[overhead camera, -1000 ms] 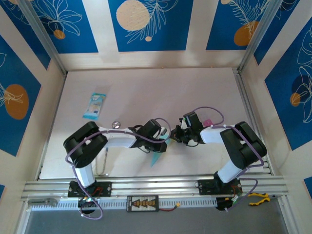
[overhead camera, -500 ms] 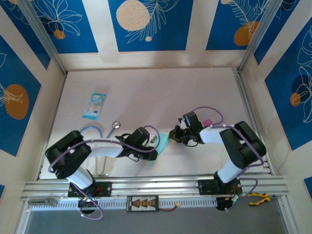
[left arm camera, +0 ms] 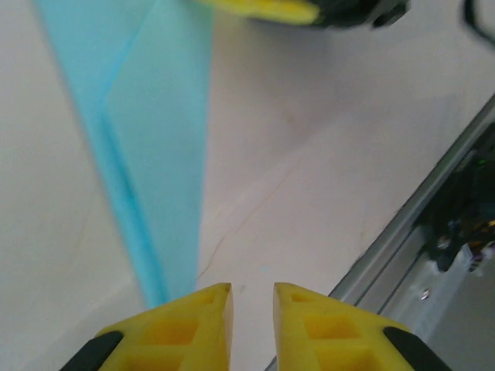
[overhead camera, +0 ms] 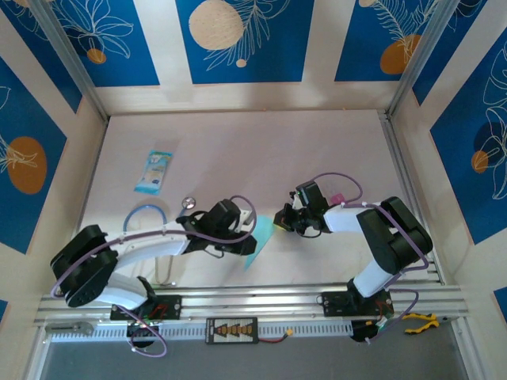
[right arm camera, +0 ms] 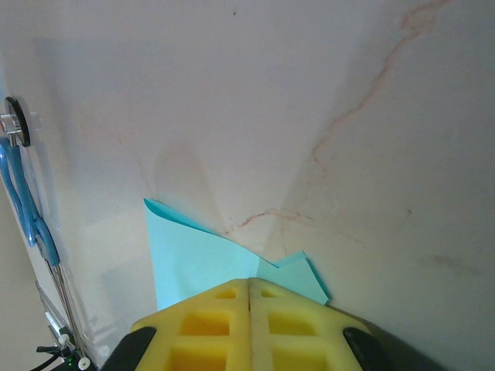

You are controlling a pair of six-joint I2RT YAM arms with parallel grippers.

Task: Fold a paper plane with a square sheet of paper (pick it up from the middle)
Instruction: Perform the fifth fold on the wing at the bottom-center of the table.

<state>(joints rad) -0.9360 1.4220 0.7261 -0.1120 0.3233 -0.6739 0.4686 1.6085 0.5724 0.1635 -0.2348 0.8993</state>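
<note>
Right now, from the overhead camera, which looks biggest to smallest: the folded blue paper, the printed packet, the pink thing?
1. printed packet and folded blue paper: they look about alike, and the paper is partly covered, so unranked.
2. pink thing: clearly smallest.

Likely robotics lab cell: pale bench [overhead camera: 238,142] boxed by blue printed panels [overhead camera: 245,39]; left arm [overhead camera: 146,244], right arm [overhead camera: 388,237] bolted to aluminium rail [overhead camera: 253,302].

Left gripper [left arm camera: 252,292] stands slightly parted, right gripper [right arm camera: 249,284] closed.
</note>
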